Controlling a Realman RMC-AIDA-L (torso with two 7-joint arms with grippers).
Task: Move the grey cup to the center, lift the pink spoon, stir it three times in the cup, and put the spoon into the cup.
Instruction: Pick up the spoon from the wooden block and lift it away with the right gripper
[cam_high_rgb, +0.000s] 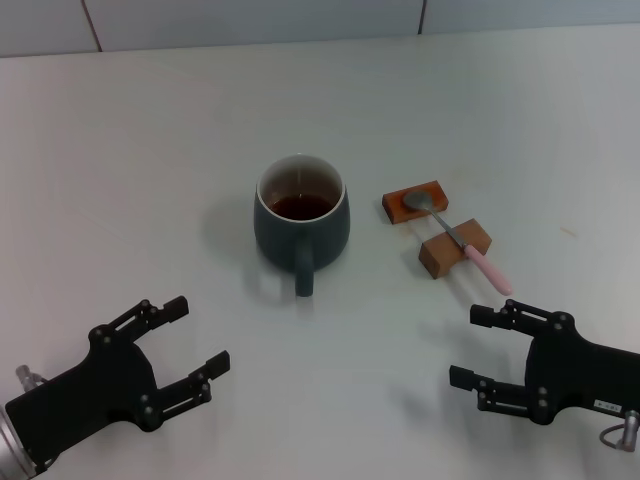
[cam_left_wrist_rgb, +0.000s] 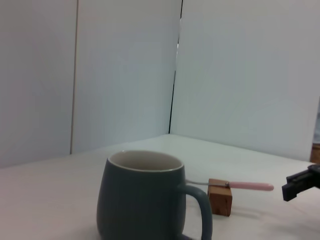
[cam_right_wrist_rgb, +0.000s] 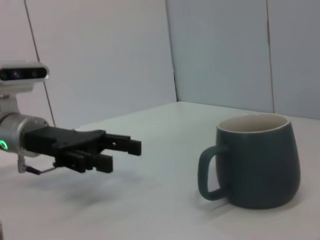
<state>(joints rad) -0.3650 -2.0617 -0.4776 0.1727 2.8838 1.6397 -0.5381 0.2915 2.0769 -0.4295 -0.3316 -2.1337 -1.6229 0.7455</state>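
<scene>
Nearest the robot, both arms hover low over the white table with nothing held. The left gripper has its fingers spread wide and points toward the grey cup; the right gripper is likewise wide apart, just short of the pink spoon. Farther out, the cup stands upright about mid-table, its handle turned toward the robot, with dark liquid inside. To the cup's right, well apart from it, the spoon lies bridged across two wooden blocks, bowl resting on the far one and pink handle overhanging the near one. That raised handle probably leaves room for fingers to close beneath it.
</scene>
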